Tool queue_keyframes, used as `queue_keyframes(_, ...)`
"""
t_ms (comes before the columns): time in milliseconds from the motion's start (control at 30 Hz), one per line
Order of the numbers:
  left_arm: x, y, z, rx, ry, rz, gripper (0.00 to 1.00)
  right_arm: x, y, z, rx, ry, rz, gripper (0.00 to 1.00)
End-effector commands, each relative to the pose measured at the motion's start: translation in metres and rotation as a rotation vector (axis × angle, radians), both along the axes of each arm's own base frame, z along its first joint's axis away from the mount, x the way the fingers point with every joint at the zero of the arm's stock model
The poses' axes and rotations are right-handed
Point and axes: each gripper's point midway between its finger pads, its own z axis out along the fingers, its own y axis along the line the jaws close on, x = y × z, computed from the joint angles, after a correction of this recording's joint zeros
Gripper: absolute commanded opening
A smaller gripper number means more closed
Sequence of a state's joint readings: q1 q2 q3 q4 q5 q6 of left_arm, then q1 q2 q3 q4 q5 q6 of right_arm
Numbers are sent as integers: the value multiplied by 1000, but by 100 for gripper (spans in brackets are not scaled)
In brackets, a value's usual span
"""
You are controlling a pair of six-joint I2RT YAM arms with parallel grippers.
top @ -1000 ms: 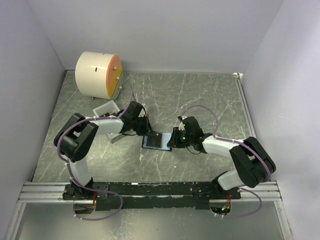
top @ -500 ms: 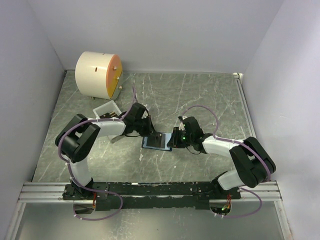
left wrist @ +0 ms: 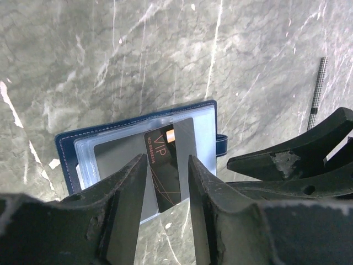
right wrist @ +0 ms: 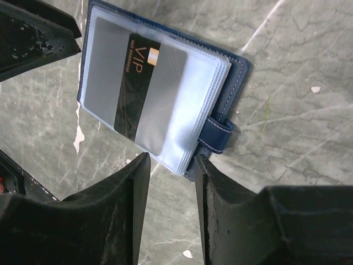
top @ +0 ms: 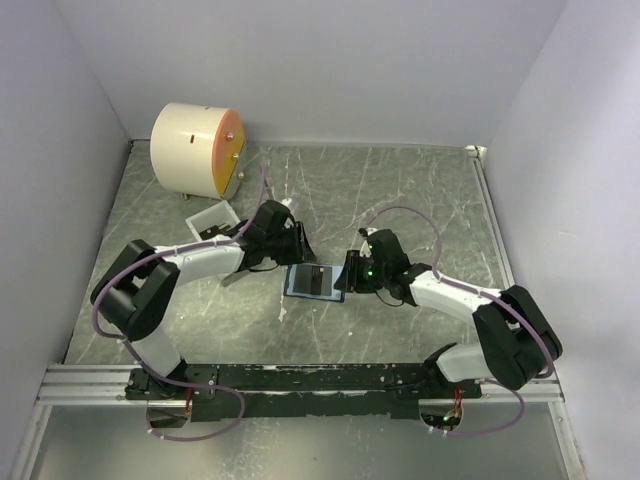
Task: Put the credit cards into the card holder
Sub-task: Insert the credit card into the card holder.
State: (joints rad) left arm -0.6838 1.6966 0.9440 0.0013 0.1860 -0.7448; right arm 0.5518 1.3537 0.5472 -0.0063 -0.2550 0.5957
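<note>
card [left wrist: 167, 171] in card holder [top: 312, 282] | card holder on table [top: 420, 190], between left tool [top: 298, 250] and right tool [top: 350, 272]

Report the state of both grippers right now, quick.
Left gripper: open, holding nothing.
Right gripper: open, holding nothing.

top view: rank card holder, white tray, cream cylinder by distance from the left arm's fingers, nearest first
From the left fingers:
1. card holder: lying open right beside the fingertips, mid-table, on the side toward the arm bases.
2. white tray: off to the left, behind the left arm.
3. cream cylinder: back-left corner, beyond the tray.
</note>
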Motion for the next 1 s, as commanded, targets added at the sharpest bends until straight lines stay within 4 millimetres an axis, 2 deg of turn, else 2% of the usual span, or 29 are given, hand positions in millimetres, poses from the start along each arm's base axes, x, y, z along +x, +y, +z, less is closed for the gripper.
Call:
queue_keyframes(0, 5, 7, 10, 43, -52, 13, 46, 9, -4, 9, -30, -33, -13, 38)
queue_keyframes(300, -8, 7, -21, 43, 22, 9, 30, 15, 5, 0, -4, -12, 3, 33)
queue_keyframes(533, -15, 0, -36, 42, 63, -23, 7, 19, 7, -7, -12, -7, 12, 33)
queue_keyframes(967, -26, -20, -45, 4, 102, -39, 7, 13, 9, -14, 9, 12, 17, 32)
